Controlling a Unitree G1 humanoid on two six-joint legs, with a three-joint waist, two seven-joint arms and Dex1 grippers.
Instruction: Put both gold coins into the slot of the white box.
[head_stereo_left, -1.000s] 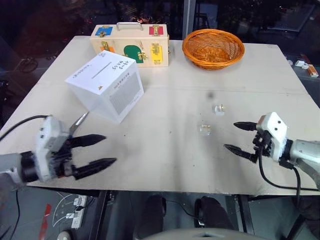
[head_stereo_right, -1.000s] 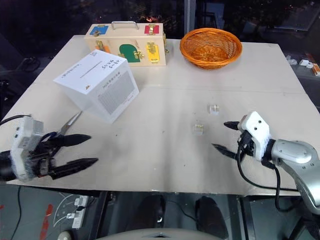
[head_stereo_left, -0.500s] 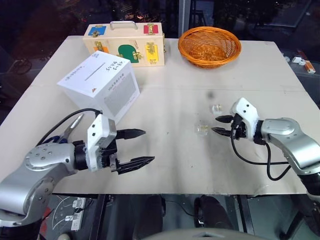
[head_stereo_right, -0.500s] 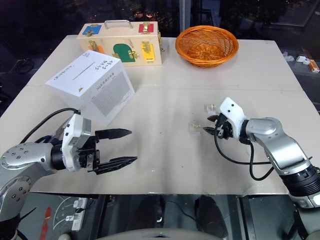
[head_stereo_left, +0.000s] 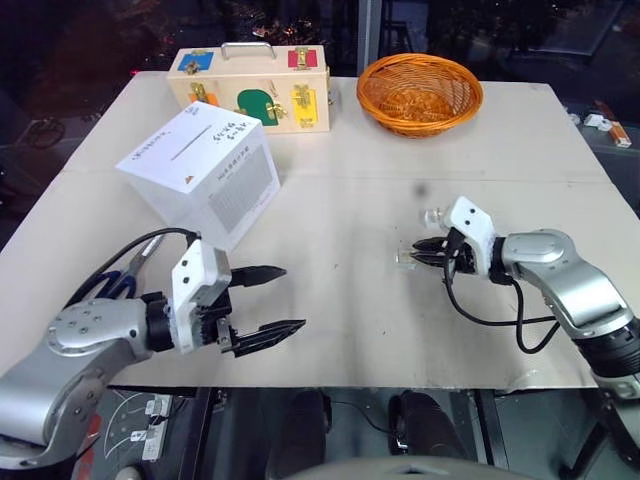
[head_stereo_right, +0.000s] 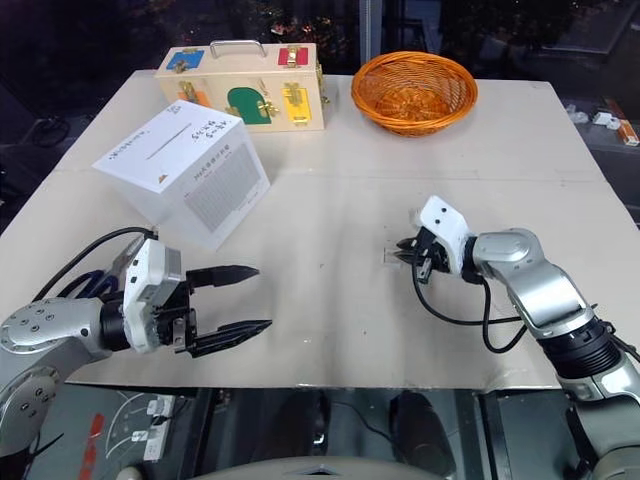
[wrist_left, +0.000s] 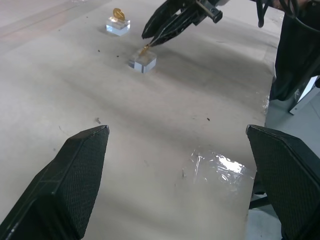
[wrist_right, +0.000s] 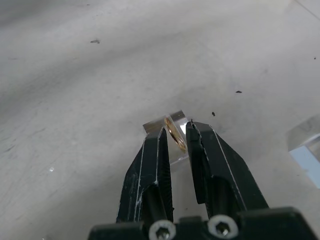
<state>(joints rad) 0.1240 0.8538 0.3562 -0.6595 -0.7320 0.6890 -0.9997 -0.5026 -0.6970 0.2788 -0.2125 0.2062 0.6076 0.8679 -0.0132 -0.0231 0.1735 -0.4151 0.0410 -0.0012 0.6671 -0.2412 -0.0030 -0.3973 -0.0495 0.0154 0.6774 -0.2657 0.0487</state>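
Two gold coins stand on edge, each on a small clear block, at the table's middle right. My right gripper (wrist_right: 176, 131) is partly open around the nearer gold coin (wrist_right: 175, 136), which still sits on its block (head_stereo_left: 405, 258). The other gold coin (wrist_left: 118, 14) stands free on the farther block (head_stereo_left: 434, 216). The white box (head_stereo_left: 200, 170) sits tilted at the left, its slot (head_stereo_left: 192, 143) on the top face. My left gripper (head_stereo_left: 292, 298) hovers open and empty over the table's front left, below the box.
A pale wooden case (head_stereo_left: 255, 88) with coloured latches stands at the back, with an orange wicker basket (head_stereo_left: 420, 92) to its right. Blue-handled scissors (head_stereo_left: 118, 287) lie partly hidden behind my left arm. The table's front edge runs just below my left gripper.
My right gripper has moved left up to the nearer block and its fingers have narrowed around the coin. The left gripper has stayed open.
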